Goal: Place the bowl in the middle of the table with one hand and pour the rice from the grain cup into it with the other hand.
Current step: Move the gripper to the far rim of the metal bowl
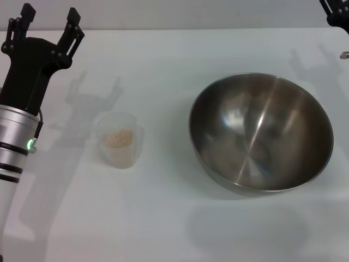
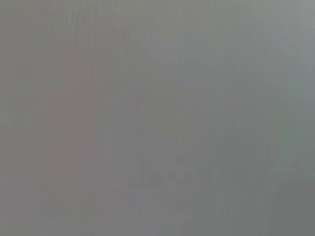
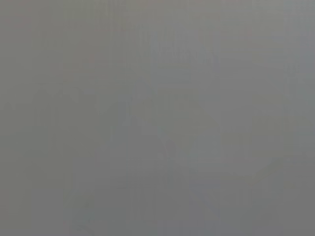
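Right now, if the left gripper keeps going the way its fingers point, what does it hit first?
Probably nothing. The left gripper is open and points toward the table's far edge, away from the grain cup and the bowl. Its height cannot be judged.

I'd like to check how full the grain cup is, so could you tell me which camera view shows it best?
The head view: the grain cup stands upright on the table, between the left gripper and the bowl, with rice visible inside. Both wrist views show only featureless grey, nothing of the cup.
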`<control>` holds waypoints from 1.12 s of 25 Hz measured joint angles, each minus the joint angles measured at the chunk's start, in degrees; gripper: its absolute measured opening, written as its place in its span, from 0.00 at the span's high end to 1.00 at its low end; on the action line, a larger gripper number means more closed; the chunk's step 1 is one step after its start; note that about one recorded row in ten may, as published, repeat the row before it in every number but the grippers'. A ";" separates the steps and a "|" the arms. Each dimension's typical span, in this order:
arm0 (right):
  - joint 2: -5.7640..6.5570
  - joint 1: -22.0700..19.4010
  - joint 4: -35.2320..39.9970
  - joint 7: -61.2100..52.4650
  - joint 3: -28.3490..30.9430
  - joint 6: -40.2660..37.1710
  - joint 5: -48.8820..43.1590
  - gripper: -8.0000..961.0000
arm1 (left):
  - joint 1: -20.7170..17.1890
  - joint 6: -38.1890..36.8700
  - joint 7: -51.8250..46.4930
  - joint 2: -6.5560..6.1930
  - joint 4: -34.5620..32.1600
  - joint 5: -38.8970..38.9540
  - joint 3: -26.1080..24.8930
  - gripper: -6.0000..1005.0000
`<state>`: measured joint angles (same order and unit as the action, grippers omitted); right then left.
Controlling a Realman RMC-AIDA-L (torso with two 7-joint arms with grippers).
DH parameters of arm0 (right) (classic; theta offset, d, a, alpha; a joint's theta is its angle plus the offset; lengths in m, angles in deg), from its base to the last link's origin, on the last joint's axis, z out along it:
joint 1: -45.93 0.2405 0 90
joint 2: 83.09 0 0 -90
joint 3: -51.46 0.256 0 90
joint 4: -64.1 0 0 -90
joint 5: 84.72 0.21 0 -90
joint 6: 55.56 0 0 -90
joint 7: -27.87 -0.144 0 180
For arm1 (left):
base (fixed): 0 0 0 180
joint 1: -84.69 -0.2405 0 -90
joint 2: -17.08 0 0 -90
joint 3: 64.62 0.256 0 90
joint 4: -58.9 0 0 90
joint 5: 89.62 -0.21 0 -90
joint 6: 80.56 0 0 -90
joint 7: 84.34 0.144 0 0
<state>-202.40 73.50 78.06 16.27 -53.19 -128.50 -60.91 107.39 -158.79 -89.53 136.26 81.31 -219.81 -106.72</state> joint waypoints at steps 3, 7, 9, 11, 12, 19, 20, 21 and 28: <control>0.02 -0.01 -0.03 0.00 0.53 0.00 -0.06 0.21 | -0.02 0.00 -0.09 0.00 0.00 -0.01 0.00 0.13; 0.04 -0.04 -0.01 0.00 0.65 -0.42 -0.09 0.21 | -0.03 0.00 -0.17 0.00 0.04 -0.04 0.00 0.13; 0.05 -0.09 -0.09 0.20 0.65 -0.99 -0.09 0.21 | -0.03 0.00 -0.16 0.00 0.07 -0.04 0.00 0.13; 0.05 -0.14 -0.05 1.26 0.69 -1.28 -0.09 0.21 | -0.03 -0.04 -0.13 0.00 0.18 -0.06 0.00 0.13; 0.05 -0.19 0.03 2.03 0.71 -1.34 -0.09 0.21 | -0.03 -0.04 -0.10 0.00 0.18 -0.06 0.00 0.13; -0.07 -0.25 1.08 13.58 0.72 -1.37 -0.11 0.21 | -0.14 -0.09 -0.01 0.00 0.34 -0.06 0.00 0.13; -0.04 -0.24 1.61 15.20 0.76 -1.07 -0.11 0.21 | -0.20 -0.09 -0.01 0.00 0.37 -0.06 0.00 0.13; 0.04 -0.25 2.79 16.34 1.00 0.32 -0.11 0.21 | -0.24 -0.09 -0.01 0.00 0.34 -0.06 0.00 0.13; 0.42 -3.60 21.68 17.16 4.20 25.03 -1.40 0.22 | -0.43 -0.39 0.00 0.00 0.05 -0.06 0.00 0.13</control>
<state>-201.98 69.90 99.75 33.43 -48.99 -103.48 -62.31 106.97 -159.18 -89.53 136.26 81.36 -219.87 -106.72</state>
